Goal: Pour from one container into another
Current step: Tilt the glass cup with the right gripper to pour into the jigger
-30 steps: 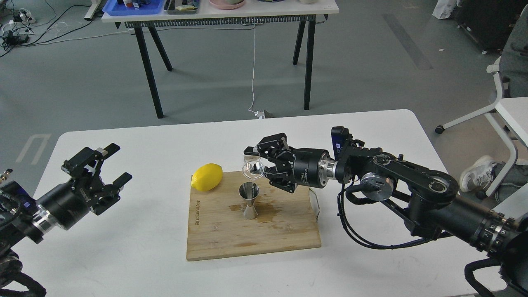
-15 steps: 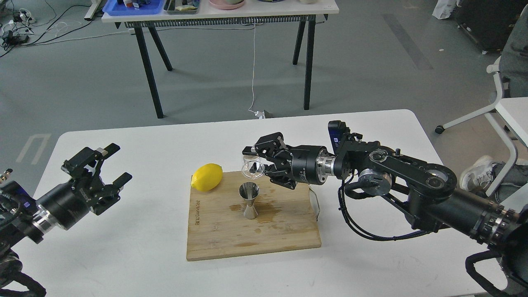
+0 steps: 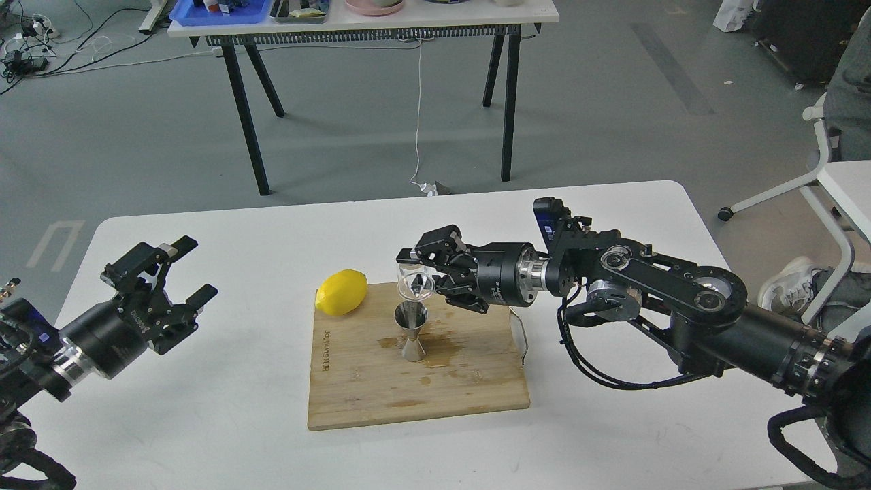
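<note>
The right gripper (image 3: 423, 278) grasps the small clear glass cup (image 3: 414, 281) between its 2 fingers, holding it in the air directly above the steel jigger (image 3: 412, 331). The cup's lower side appears to sit just at the jigger's open mouth (whether glass and steel actually touch cannot be told). The cup's tilt is hard to read through the clear glass.

The jigger stands upright near the middle of the wooden cutting board (image 3: 415, 391), a little toward its far edge. Darker wet-looking patches stain the wood around the jigger's base and to its right. A yellow lemon (image 3: 341, 292) lies at the board's far left corner, well apart from the jigger.

The board rests on the white table (image 3: 238, 245), roughly central between its left and right edges. The right arm reaches in from the table's right side, its wrist level over the board's far right corner.

The left gripper (image 3: 178, 275) hovers over the table's left edge with its 2 fingers spread wide and nothing between them, well apart from the board.
</note>
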You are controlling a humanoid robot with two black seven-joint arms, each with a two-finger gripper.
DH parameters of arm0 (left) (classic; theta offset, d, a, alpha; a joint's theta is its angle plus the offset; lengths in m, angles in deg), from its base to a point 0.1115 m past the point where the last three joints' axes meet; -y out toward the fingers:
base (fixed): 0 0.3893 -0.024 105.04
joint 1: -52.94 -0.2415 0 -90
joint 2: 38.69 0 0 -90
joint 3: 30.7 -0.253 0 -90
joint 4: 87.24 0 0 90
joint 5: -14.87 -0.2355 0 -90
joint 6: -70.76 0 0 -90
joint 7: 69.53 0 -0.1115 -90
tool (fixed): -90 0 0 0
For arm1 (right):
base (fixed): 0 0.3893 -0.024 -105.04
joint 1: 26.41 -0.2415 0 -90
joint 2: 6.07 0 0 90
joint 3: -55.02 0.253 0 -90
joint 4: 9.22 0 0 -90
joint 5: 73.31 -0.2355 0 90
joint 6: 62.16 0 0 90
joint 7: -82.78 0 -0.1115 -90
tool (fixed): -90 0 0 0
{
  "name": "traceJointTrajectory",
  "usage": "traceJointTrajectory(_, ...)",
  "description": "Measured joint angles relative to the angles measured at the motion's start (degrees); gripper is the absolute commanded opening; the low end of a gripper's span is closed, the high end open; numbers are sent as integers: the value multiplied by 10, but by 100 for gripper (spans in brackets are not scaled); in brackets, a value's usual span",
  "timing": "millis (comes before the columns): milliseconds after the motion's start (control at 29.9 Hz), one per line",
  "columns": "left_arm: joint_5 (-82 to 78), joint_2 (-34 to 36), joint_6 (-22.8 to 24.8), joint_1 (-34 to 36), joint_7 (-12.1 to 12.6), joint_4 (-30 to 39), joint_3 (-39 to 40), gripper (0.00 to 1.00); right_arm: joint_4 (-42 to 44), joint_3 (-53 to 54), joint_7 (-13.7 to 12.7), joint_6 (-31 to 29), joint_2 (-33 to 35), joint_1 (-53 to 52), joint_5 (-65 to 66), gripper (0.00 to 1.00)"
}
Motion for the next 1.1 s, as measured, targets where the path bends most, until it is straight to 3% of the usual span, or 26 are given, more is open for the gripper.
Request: traceJointTrajectory(1102, 0, -4, 0, 0, 0, -8, -1, 99, 21, -57, 13, 1, -5, -52, 64, 28)
